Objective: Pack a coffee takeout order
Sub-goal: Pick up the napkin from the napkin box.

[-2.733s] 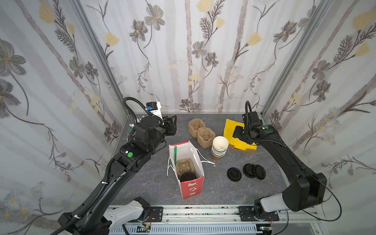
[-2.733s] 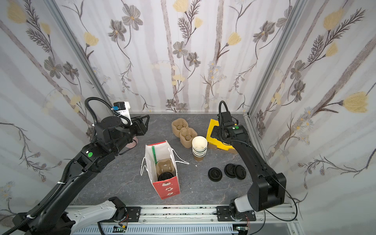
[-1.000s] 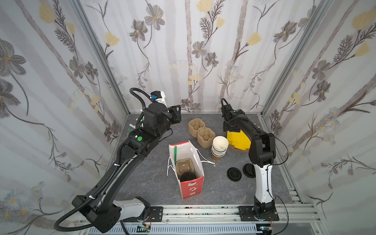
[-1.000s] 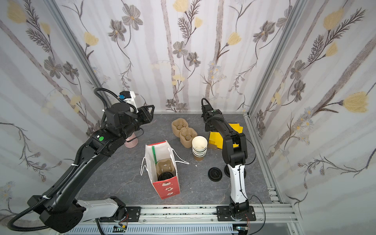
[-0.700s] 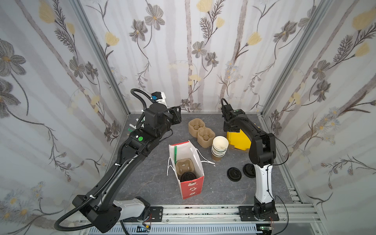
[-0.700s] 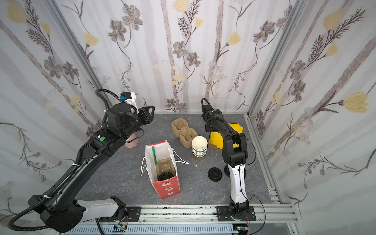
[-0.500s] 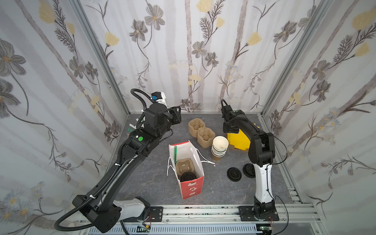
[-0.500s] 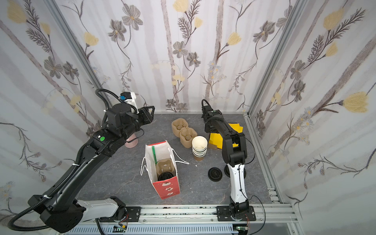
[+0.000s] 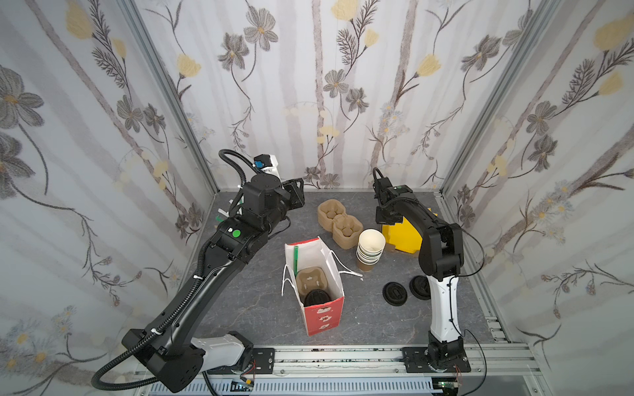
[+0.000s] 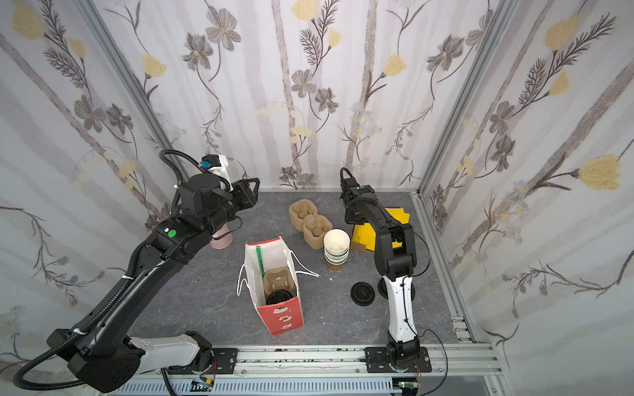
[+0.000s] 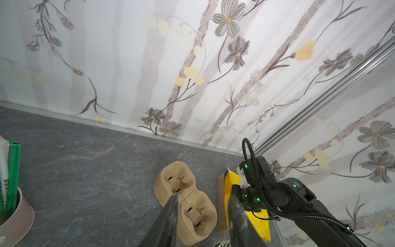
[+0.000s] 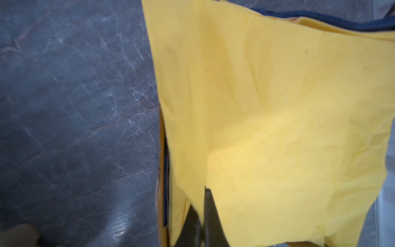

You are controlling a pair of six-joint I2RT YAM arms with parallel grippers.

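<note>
The paper bag stands open in the near middle of the grey table. Inside it sits a pulp carrier with the small cup under its black lid, and the green straw leans on the bag's left wall.

Right of the bag, toward the far side, is the stack of lidless cups, and behind it a pile of empty carriers. Both stand between the bag and the yellow napkin at the far right. Loose black lids lie at the near right, and a pink pot is at the far left.

The right gripper is down at the left edge of the napkin. Its fingers are pressed together with the yellow sheet pinched between them.

The left gripper hangs in the air at the far left. Its jaws stand partly apart and hold nothing.
</note>
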